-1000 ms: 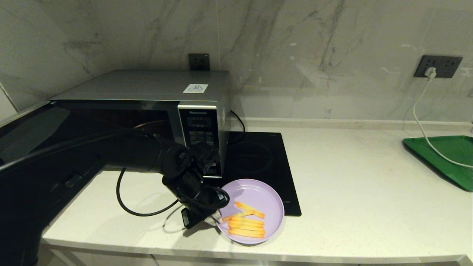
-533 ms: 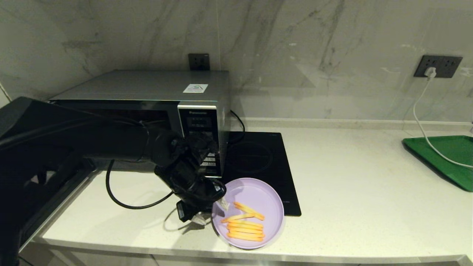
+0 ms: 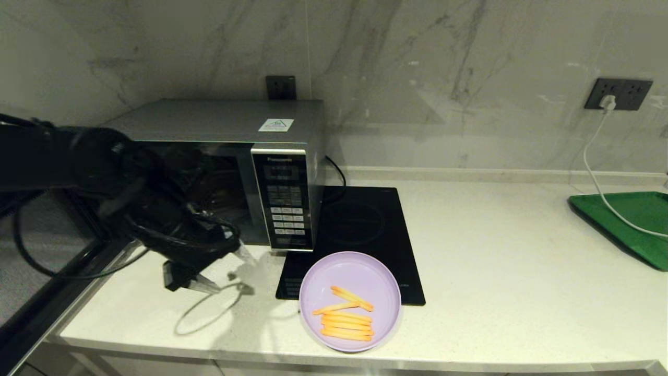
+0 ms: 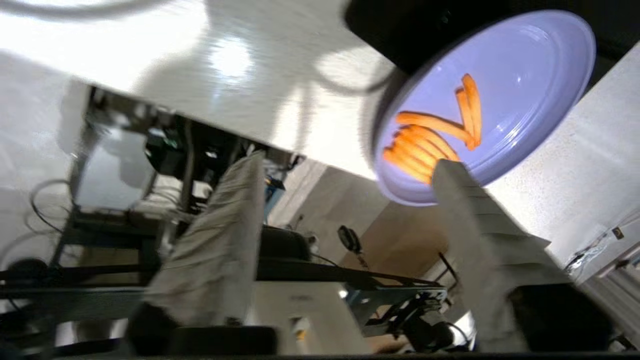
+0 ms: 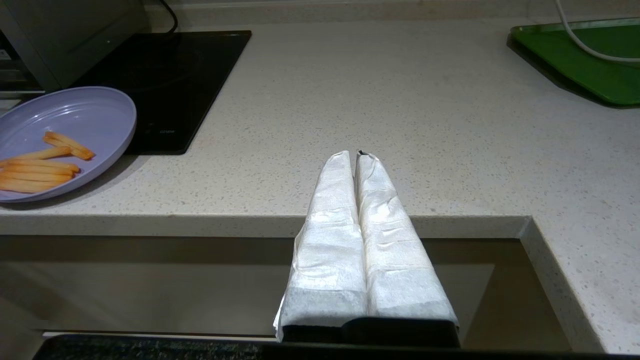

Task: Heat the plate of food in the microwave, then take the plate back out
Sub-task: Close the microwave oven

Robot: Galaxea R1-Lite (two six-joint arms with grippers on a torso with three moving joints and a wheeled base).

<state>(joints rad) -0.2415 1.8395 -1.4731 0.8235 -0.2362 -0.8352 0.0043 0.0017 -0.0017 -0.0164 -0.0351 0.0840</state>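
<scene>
Since a second ago my left gripper (image 3: pixel 219 266) has let go of the plate of food (image 3: pixel 349 302) and swung away to the left, toward the front-left part of the bench (image 3: pixel 496 271); it now hangs over bare counter before the microwave (image 3: pixel 224 172), well apart from the plate. Its jaws are spread and pinch nothing: in the left wrist view both wrapped fingers (image 4: pixel 220 250) stand apart with only open space between them, and the plate (image 4: pixel 500 95) lies beyond them.

That plate rests near the bench's front edge, its far rim lapping onto the front of the black hob (image 3: pixel 365 224), just right of the microwave's keypad corner. The fries (image 3: pixel 344 318) lie bunched in its near half. I judge it was set there to stay clear of the door's swing yet within easy reach of the left arm.

The microwave door (image 3: pixel 47 271) stands swung out at the left edge of the head view, and the cavity looks open. With the plate out on the bench, I cannot tell from this alone whether heating is done.

My right gripper (image 5: pixel 357 165) stays parked above bench-top level at the front edge, jaws pressed together, empty. A green tray (image 3: pixel 626 224) sits at the right edge, untouched.
</scene>
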